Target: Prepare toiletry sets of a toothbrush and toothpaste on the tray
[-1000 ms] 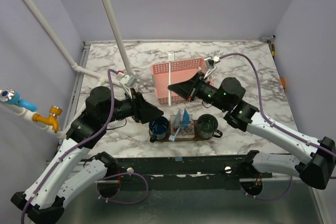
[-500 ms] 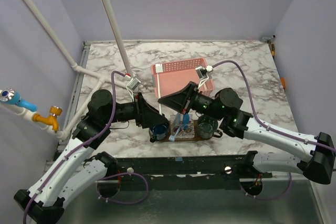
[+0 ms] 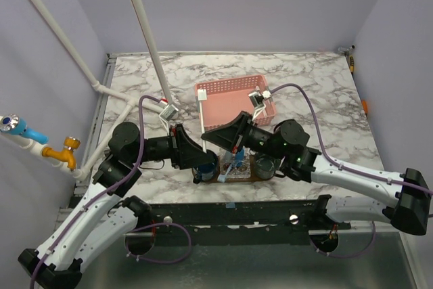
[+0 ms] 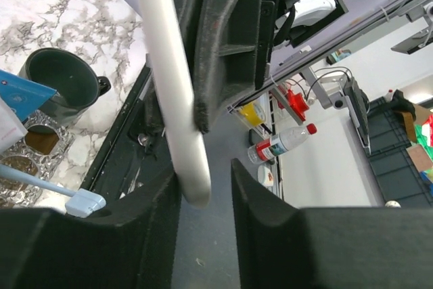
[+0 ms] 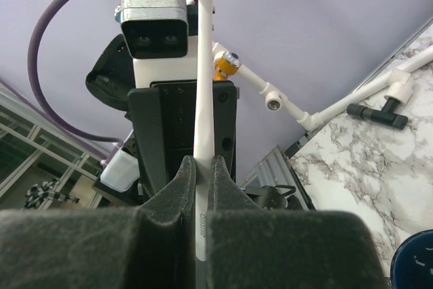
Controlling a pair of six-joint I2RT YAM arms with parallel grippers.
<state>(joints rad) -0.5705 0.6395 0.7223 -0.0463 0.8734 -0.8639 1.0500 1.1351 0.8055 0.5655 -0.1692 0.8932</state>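
My right gripper (image 3: 206, 138) is shut on a slim white toothbrush (image 3: 201, 113) and holds it upright above the left dark cup (image 3: 205, 164). In the right wrist view the handle (image 5: 202, 99) is clamped between the fingertips, head upward. My left gripper (image 3: 199, 147) is open around the handle's lower end (image 4: 177, 113), which lies against one finger (image 4: 145, 214). The right gripper's fingers (image 4: 226, 45) grip just above. A blue toothpaste tube (image 3: 237, 153) and a light blue toothbrush (image 3: 226, 168) stand between the two cups on the brown tray (image 3: 226, 179).
The pink basket (image 3: 233, 96) stands just behind the grippers. A second dark cup (image 3: 266, 164) sits on the tray's right end, also in the left wrist view (image 4: 57, 82). White pipes (image 3: 145, 32) run along the left. The table's front edge lies just beyond the tray.
The right gripper carried the toothbrush left and down from the basket to above the left cup. The left gripper moved right and closed in around the handle's lower end.
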